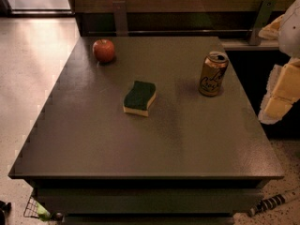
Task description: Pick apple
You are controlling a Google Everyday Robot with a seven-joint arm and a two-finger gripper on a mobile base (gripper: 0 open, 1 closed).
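Note:
The apple is small, round and red. It stands on the dark grey table near the far left corner. My gripper, white and pale yellow, hangs at the right edge of the view, beyond the table's right side and far from the apple. It holds nothing that I can see.
A gold drink can stands upright at the table's far right. A green and yellow sponge lies near the middle, between the apple and the can. A dark wall with metal brackets runs behind the table. A speckled floor lies to the left.

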